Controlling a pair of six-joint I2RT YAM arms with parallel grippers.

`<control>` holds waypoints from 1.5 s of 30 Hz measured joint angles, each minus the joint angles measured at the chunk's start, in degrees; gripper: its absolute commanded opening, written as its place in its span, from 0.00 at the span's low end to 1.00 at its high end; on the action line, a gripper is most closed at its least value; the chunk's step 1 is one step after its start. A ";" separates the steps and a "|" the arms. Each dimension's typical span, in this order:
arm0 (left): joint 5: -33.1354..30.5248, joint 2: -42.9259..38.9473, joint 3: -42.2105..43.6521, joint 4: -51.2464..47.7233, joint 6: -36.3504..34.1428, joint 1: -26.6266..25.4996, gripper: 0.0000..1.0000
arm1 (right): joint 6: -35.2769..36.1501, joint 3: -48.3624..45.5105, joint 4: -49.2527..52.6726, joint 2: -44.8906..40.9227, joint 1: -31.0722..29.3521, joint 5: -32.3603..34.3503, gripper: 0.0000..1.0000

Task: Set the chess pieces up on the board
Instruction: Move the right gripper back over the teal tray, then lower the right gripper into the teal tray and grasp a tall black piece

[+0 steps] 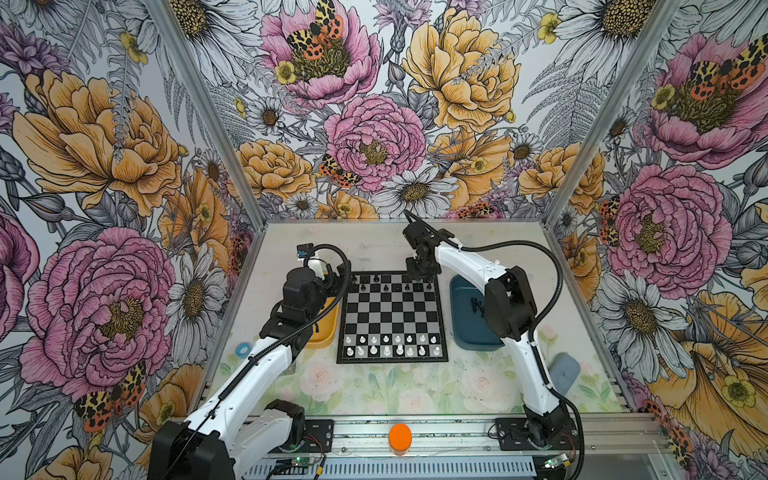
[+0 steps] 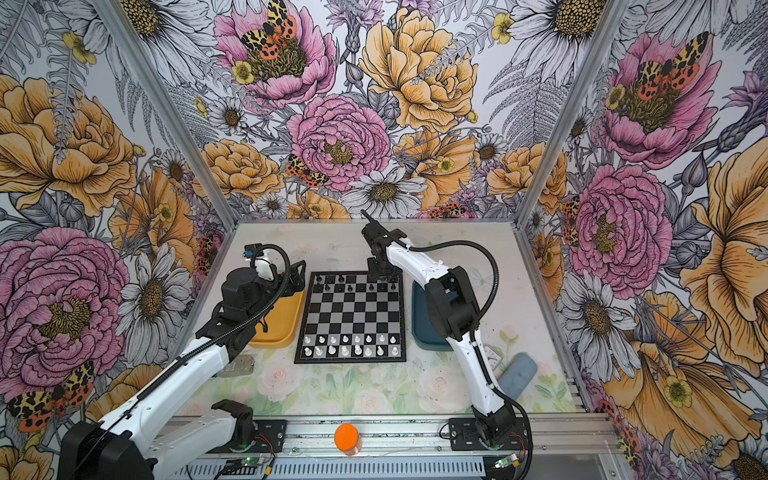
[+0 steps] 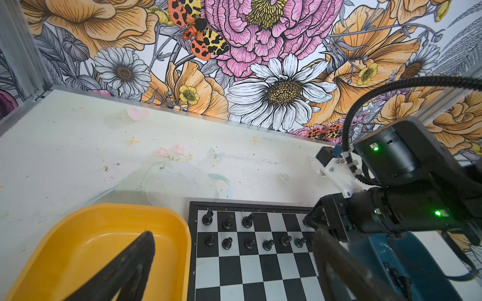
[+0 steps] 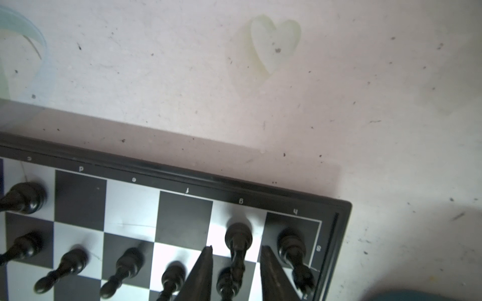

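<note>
The board (image 1: 392,318) lies mid-table in both top views. Several black chess pieces (image 1: 386,287) stand in its two far rows. My right gripper (image 1: 419,280) hangs over the far right corner. In the right wrist view its jaws (image 4: 236,249) stand a little apart on either side of a tall black piece (image 4: 238,237), with a gap on each side. Another black piece (image 4: 290,243) stands in the corner square beside it. My left gripper (image 3: 234,263) is wide open and empty, over the board's far left edge (image 3: 191,247) and the yellow tray (image 3: 104,247).
White pieces (image 1: 386,345) fill the board's two near rows. A dark blue tray (image 1: 461,316) right of the board holds a few black pieces (image 1: 476,305). A blue ring (image 1: 243,349), a grey-blue pad (image 1: 565,372) and an orange cylinder (image 1: 400,436) lie nearer the front.
</note>
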State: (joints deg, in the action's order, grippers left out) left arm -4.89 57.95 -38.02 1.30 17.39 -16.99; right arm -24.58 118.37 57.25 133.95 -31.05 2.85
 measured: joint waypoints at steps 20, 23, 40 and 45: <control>0.02 -0.15 0.00 -0.26 0.09 -0.13 0.95 | 3.39 -13.88 0.35 -29.03 6.12 6.73 0.30; 0.04 0.07 -0.02 -0.24 0.22 -0.76 0.95 | 3.43 -20.65 0.31 -32.74 8.98 7.63 0.29; 0.02 3.74 -3.32 -0.24 0.22 -4.81 0.94 | 2.54 -40.65 -6.25 -29.62 14.53 2.38 0.34; 0.02 4.57 -4.09 -0.26 0.20 -5.03 0.94 | 2.54 -40.70 -8.07 -27.39 15.39 1.38 0.34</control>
State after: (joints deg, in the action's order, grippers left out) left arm -4.86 62.52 -42.11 1.04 17.58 -22.02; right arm -22.04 77.67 49.19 106.56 -15.66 4.23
